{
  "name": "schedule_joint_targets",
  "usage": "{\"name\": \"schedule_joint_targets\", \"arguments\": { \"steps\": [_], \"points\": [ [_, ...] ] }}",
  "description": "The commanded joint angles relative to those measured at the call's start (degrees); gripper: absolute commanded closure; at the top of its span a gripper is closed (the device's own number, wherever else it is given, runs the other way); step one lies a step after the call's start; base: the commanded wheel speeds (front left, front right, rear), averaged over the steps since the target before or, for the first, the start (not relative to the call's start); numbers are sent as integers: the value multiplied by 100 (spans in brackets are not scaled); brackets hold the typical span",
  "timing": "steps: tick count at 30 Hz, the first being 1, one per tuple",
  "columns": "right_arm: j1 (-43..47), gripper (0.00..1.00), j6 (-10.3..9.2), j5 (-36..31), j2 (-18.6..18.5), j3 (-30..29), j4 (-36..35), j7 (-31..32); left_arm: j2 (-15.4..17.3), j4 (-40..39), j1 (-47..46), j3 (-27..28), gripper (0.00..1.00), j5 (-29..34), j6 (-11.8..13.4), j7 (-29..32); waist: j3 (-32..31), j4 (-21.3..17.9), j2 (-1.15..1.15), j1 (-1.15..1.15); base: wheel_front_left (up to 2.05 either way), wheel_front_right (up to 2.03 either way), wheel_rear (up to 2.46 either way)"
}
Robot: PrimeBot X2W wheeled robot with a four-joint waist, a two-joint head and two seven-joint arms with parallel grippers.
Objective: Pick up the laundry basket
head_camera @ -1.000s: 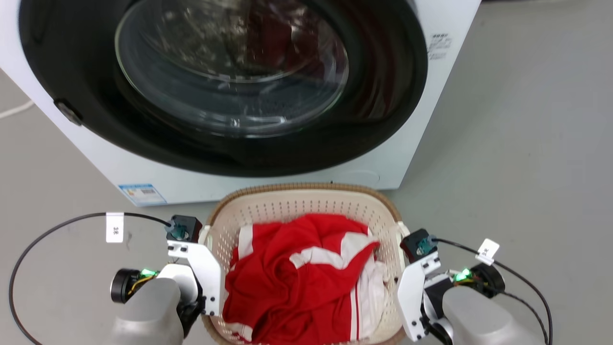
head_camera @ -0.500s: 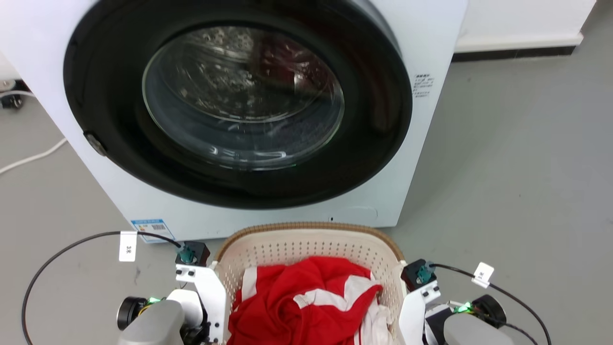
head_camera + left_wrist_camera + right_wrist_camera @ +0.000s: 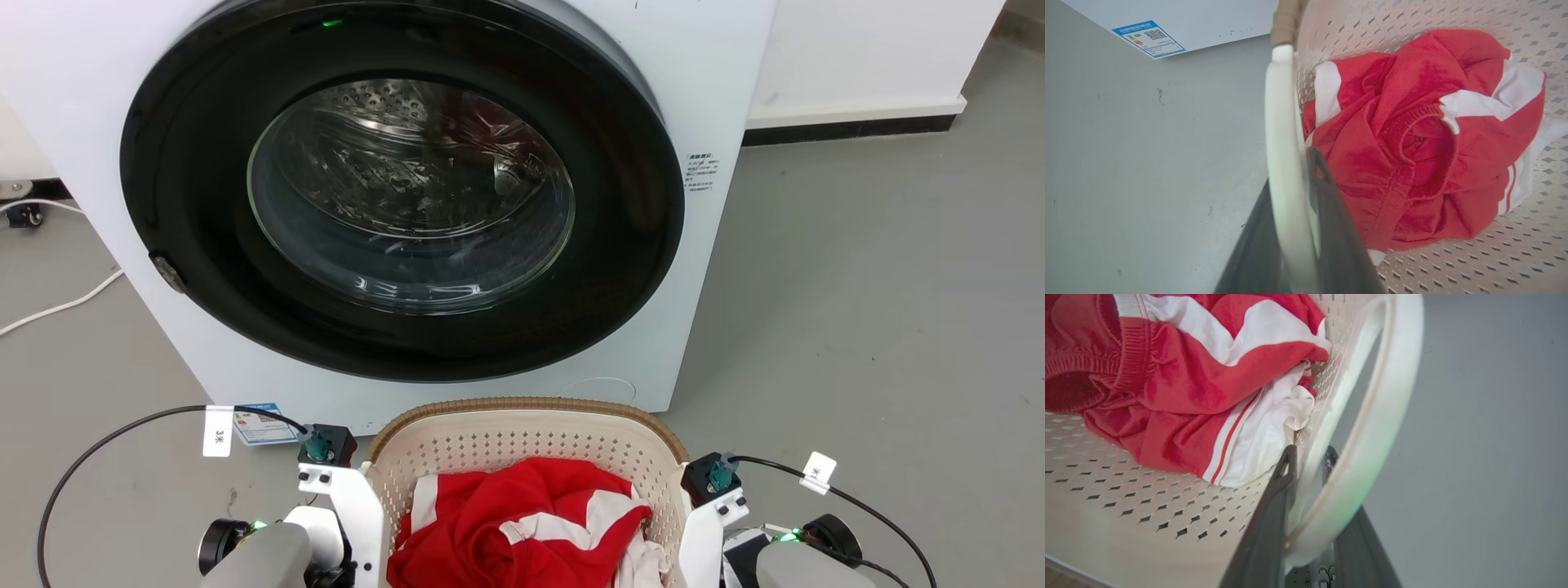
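We hold the laundry basket (image 3: pixel 531 429) by its white side handles. Our left gripper (image 3: pixel 1290 175) is clamped on the left handle (image 3: pixel 1280 102) and our right gripper (image 3: pixel 1310 455) on the right handle (image 3: pixel 1388 396). A red-and-white garment (image 3: pixel 522 531) lies inside. The basket is between our arms, just before the washing machine (image 3: pixel 735 98), whose closed door (image 3: pixel 408 188) blocks the way ahead. A white cable (image 3: pixel 57 302) trails across the grey floor (image 3: pixel 857 310).

A big white washing machine (image 3: pixel 408 196) is set on the grey floor (image 3: pixel 882 327). A white cord (image 3: pixel 57 306) is laid beside it.
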Motion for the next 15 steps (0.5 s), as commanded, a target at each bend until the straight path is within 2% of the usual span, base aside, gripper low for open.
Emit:
{"name": "schedule_joint_targets", "arguments": {
  "steps": [1,15],
  "points": [
    [135,100,68,12,-48,94,-16,40,50,-24,-43,-29,100,-45,-20,-86,-29,-4,0,1,0,0,0],
    [188,100,68,359,-85,497,31,-17,74,36,70,-329,100,-352,-19,-146,-237,-12,0,1,0,0,0]
  ]
}}
